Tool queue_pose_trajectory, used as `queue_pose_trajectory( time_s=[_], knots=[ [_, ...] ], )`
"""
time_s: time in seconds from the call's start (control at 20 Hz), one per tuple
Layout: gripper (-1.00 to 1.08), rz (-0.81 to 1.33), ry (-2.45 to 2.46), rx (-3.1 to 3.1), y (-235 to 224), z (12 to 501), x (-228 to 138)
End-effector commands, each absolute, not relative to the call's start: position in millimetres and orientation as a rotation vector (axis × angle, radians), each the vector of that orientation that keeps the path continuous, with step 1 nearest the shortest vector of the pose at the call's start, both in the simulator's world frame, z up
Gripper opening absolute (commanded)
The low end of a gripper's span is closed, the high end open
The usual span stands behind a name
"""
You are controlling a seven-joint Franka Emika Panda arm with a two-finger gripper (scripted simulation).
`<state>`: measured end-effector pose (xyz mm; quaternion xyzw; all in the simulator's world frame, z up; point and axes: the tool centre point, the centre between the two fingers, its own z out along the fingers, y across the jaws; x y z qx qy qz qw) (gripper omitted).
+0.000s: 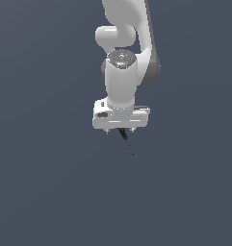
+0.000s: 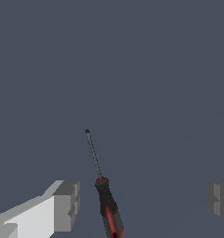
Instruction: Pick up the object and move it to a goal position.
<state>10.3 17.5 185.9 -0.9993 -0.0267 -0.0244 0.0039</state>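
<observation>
Wrist view – slim black-red screwdriver (image 2: 104, 195), thin shaft

Screwdriver (image 2: 106, 197) on plain grey surface (image 1: 40, 192)

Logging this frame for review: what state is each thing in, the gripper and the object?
gripper: open, fingers wide apart, touching nothing.
screwdriver: lies between the open fingers, ungrasped, black-and-red handle nearest the wrist camera, thin shaft pointing away; whether it rests on the surface cannot be told.

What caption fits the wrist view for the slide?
Open claw straddling a black-and-red screwdriver, its thin shaft pointing away over plain grey ground, fingers not touching it.
</observation>
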Motion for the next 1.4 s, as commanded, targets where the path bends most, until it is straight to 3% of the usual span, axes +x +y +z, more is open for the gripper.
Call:
queue_pose_trajectory(
  time_s=[0.0,0.95,1.35],
  knots=[
    [1.0,-0.076,-0.084,-3.132,17,186,10],
    [1.0,0.013,-0.039,-3.125,5,169,-5],
    [1.0,0.01,-0.178,-3.129,18,139,-17]
  ],
)
